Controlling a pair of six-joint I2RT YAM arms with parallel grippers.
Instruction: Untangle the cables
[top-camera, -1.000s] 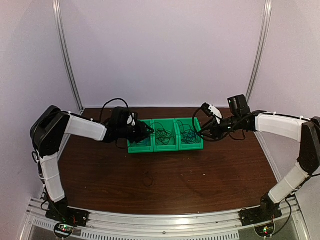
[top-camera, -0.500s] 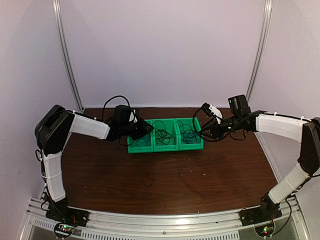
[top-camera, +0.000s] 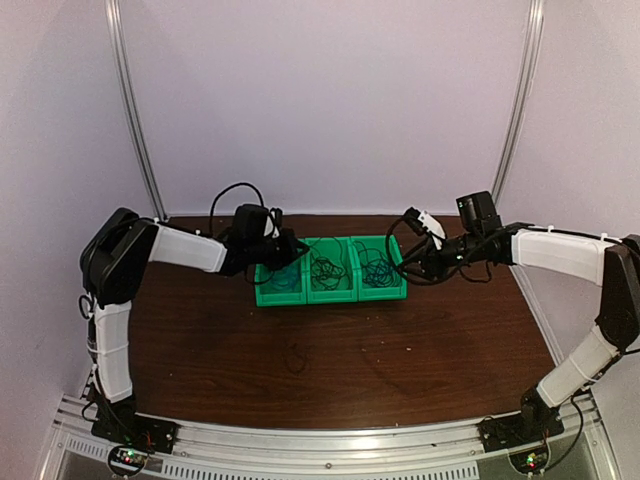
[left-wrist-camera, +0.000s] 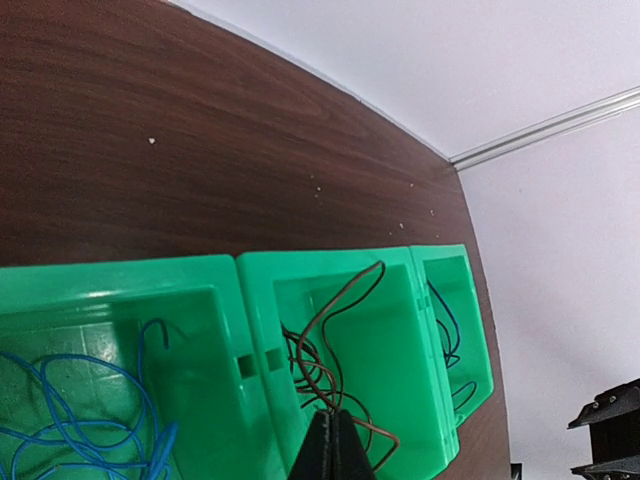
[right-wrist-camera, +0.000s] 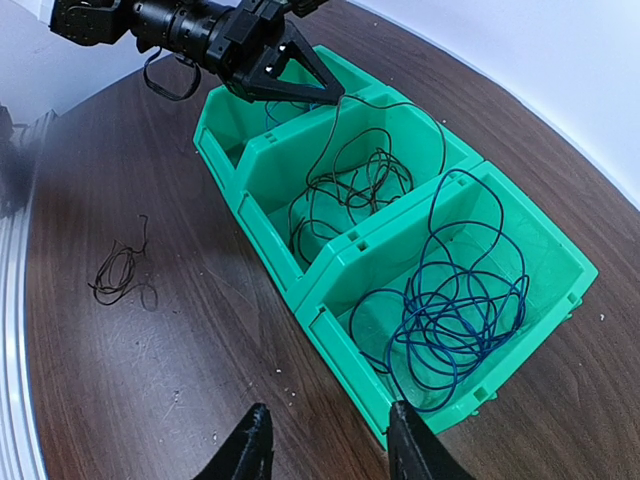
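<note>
Three green bins (top-camera: 330, 296) stand in a row at the table's back. In the middle bin (left-wrist-camera: 400, 330) lies a thin black cable (left-wrist-camera: 331, 306). My left gripper (left-wrist-camera: 337, 418) is shut on a strand of it, and a loop rises from the pinch. From the right wrist, that gripper (right-wrist-camera: 322, 88) hangs over the middle bin's far rim with the black cable (right-wrist-camera: 350, 185) trailing down. A light blue cable (left-wrist-camera: 80, 425) fills the left bin. A dark blue cable (right-wrist-camera: 450, 320) coils in the right bin. My right gripper (right-wrist-camera: 330, 445) stands open and holds nothing, low beside the right bin.
A small loose tangle of black cable (right-wrist-camera: 120, 272) lies on the brown table in front of the bins, also visible from above as a faint tangle (top-camera: 297, 358). The back wall stands close behind the bins. Metal rails run along the table's near edge.
My left gripper has shut on the black cable and shifted slightly back and up over the bins. The right arm has not moved.
</note>
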